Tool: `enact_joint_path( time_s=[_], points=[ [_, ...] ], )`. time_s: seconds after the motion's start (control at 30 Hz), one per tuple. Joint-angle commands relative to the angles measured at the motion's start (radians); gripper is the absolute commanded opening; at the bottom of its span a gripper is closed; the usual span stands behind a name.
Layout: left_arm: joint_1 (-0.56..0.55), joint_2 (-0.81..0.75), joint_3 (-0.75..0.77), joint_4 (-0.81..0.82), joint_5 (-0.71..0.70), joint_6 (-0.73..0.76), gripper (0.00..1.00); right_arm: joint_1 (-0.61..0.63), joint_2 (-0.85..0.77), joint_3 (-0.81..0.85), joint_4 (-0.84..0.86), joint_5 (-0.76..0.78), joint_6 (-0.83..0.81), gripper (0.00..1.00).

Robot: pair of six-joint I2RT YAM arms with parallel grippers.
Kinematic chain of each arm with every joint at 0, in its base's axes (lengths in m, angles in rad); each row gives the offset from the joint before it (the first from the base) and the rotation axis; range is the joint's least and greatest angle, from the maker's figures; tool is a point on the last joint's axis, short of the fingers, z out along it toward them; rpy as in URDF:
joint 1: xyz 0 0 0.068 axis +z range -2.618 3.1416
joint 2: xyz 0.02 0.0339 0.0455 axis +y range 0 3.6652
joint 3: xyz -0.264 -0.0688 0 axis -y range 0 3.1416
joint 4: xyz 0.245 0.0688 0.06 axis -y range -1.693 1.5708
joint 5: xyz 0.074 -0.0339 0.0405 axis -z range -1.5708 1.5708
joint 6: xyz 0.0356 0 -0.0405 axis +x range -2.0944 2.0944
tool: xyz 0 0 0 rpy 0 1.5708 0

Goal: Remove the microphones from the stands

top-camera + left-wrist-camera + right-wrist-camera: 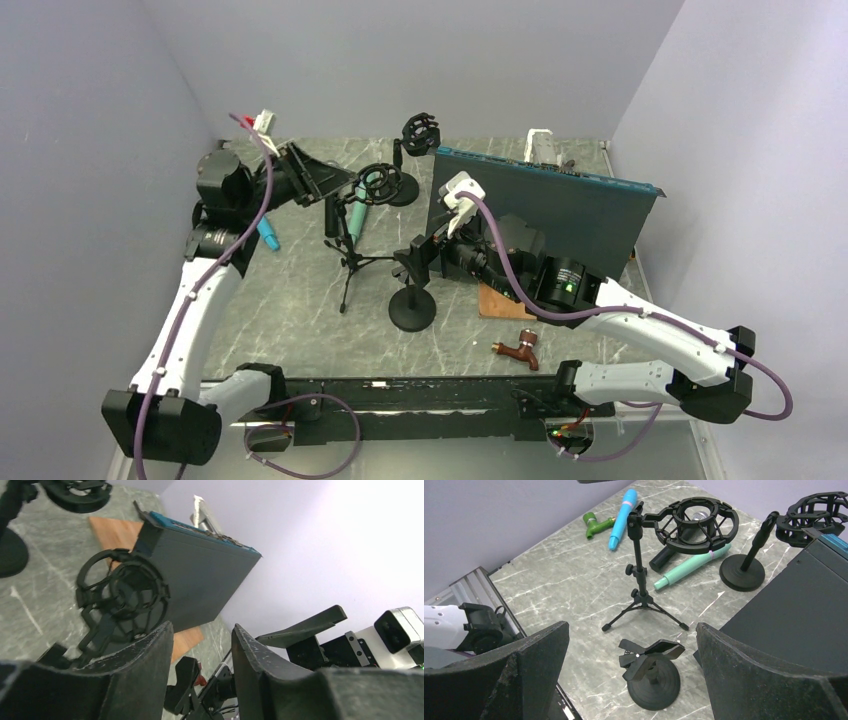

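A mint-green microphone (356, 214) lies on the table behind the black shock mount (379, 182) of a tripod stand (349, 262) at mid-table. The right wrist view shows the microphone (688, 565), mount (696, 522) and tripod (640, 575) from above. My left gripper (328, 180) is open and empty, just left of the mount, apart from it. In the left wrist view the mount (122, 597) lies past my left gripper (202, 630); the microphone cannot be made out there. My right gripper (421, 258) is open and empty, and hovers (629, 627) over a clamp stand (651, 672).
A second shock-mount stand (420, 132) stands at the back. A dark box (545, 205) fills the right. A blue microphone (268, 235) and green fitting (594, 524) lie at left, and a dark cylinder (663, 557) lies by the tripod. A brown tap (518, 350) lies near the front.
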Motion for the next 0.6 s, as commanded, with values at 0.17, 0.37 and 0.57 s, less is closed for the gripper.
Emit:
enact_joint_path(
  time_s=[0.17,0.37,0.57],
  points=[
    [-0.071,0.084,0.029,0.155,0.036,0.048,0.61,-0.004,-0.036,0.007,0.033,0.002,0.016,1.0],
    [-0.072,0.1,-0.028,0.194,0.04,0.033,0.64,-0.004,-0.043,0.0,0.033,0.006,0.017,1.0],
    [-0.073,0.072,-0.102,0.139,0.015,0.068,0.65,-0.004,-0.043,-0.003,0.036,0.005,0.019,1.0]
  ],
)
